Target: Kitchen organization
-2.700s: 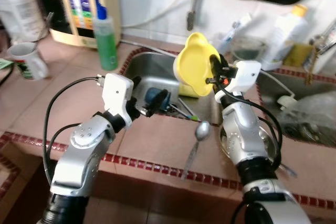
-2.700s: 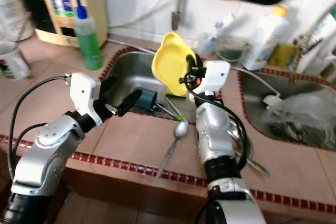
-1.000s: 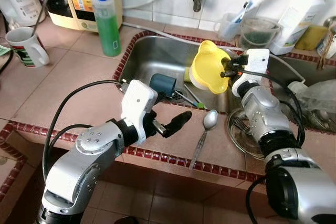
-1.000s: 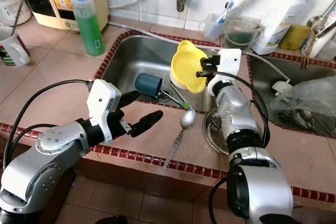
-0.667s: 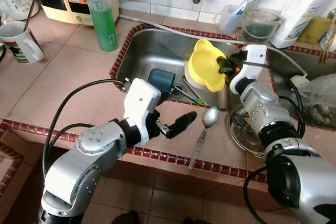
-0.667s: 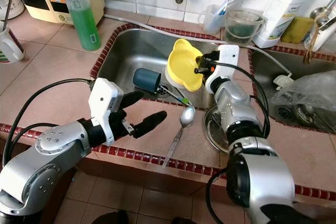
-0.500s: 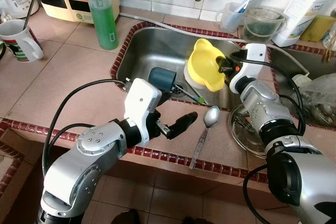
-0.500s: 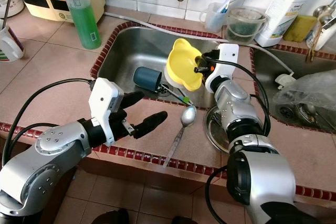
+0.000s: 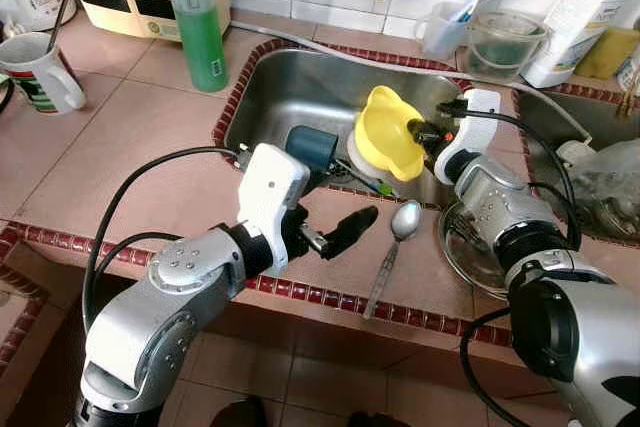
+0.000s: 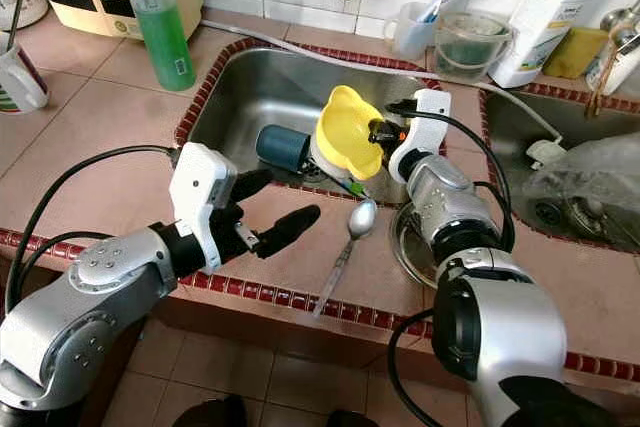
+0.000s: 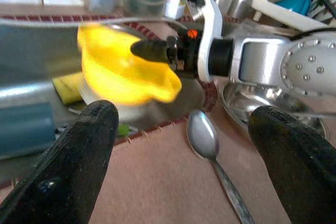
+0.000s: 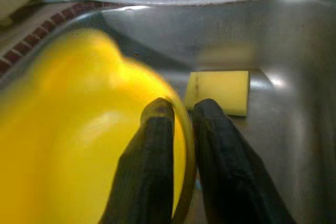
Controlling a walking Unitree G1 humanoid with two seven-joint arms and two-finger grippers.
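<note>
Yellow bowl hangs tilted over the sink, its rim pinched between the right gripper's fingers, beside a blue cup. Judging by this, it is being set down; next comes release. The left gripper hovers spread wide over the counter near a spoon

**Four cameras on one sink counter**

The two head views look steeply down from close above the counter edge, sharing the sink and the spoon. The left wrist view looks low across the counter toward the right, taking in the same spoon. The right wrist view peers close into the sink.
</note>
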